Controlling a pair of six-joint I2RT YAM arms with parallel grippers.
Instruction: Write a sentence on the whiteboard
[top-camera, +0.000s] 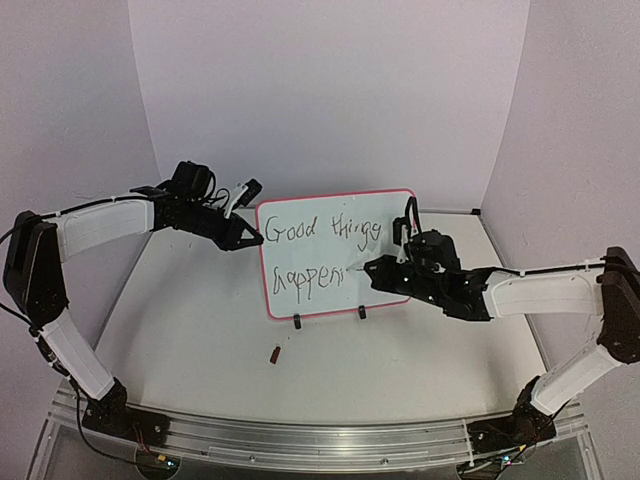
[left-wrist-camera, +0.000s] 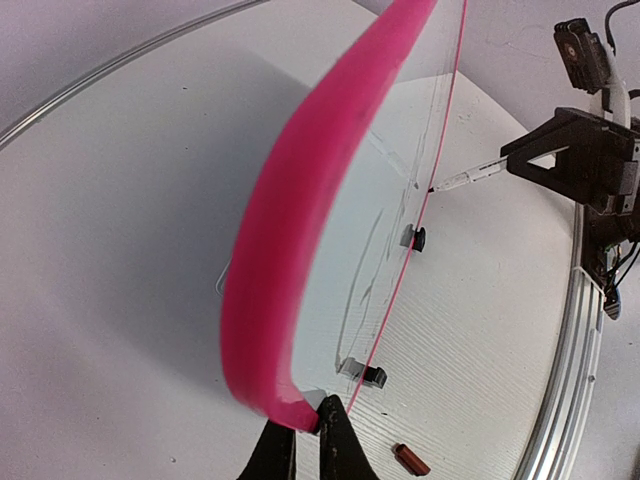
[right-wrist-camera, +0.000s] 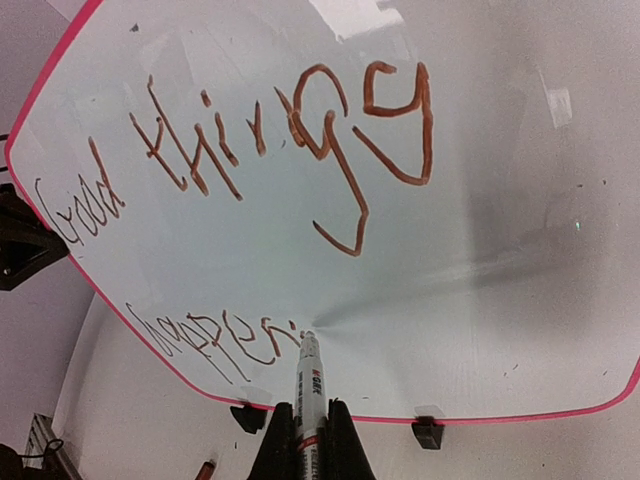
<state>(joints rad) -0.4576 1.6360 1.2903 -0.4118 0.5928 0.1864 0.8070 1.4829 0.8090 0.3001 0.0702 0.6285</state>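
Writing second line of sentence (right-wrist-camera: 215, 335): right fingers (right-wrist-camera: 338, 450) clamped on marker (right-wrist-camera: 308, 375), left fingers (left-wrist-camera: 335, 452) pinching whiteboard (left-wrist-camera: 290, 200) edge. Risk: excess tip pressure tilts whiteboard, skews strokes.

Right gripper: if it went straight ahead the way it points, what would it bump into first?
The whiteboard. The right gripper holds a marker whose tip seems to touch the white face, just after the bottom line of writing, so the marker would push in first.
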